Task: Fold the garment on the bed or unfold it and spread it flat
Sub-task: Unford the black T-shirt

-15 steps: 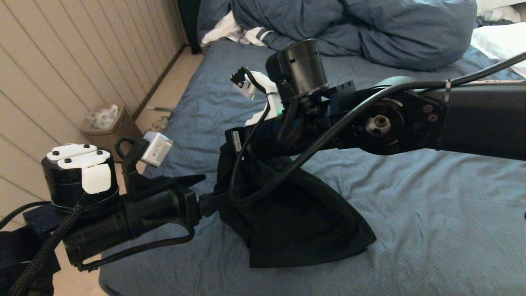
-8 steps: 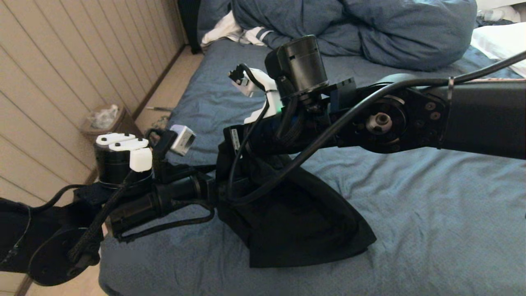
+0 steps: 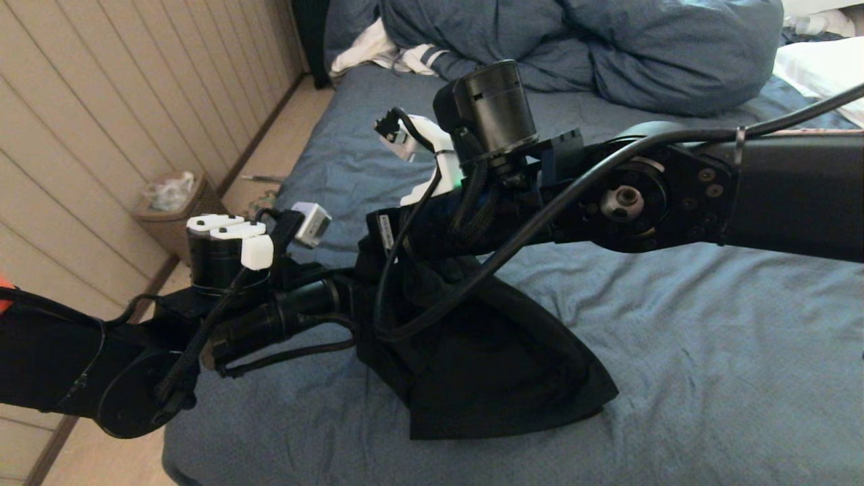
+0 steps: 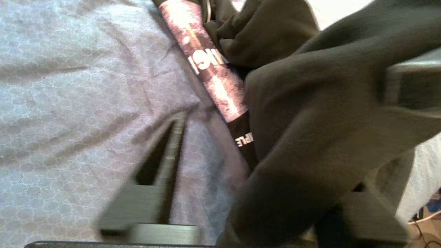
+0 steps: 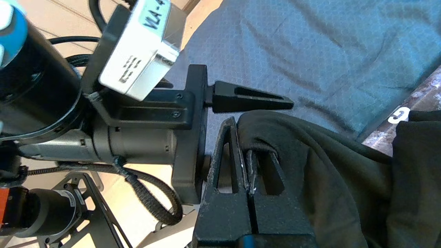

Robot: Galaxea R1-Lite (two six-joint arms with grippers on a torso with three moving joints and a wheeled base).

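Note:
The black garment (image 3: 486, 364) hangs in a bunched cone over the bed (image 3: 709, 351), its lower end resting on the sheet. My right gripper (image 3: 372, 244) holds its top; in the right wrist view the right gripper (image 5: 242, 136) is shut on the garment's hem (image 5: 262, 148). My left gripper (image 3: 352, 291) reaches in from the left, level with the held edge and open. One of its fingers (image 5: 251, 100) lies just beyond the cloth. In the left wrist view the left gripper (image 4: 272, 144) has cloth draped over one side, with a strip of the print (image 4: 213, 75) showing.
A bunched blue-grey duvet (image 3: 607, 54) and a white striped cloth (image 3: 391, 54) lie at the head of the bed. A white pillow (image 3: 823, 67) is at the far right. A bin (image 3: 172, 202) stands on the floor beside the bed's left edge.
My left arm has moved right and forward until its gripper reaches the hanging garment. The right arm and the garment have barely shifted.

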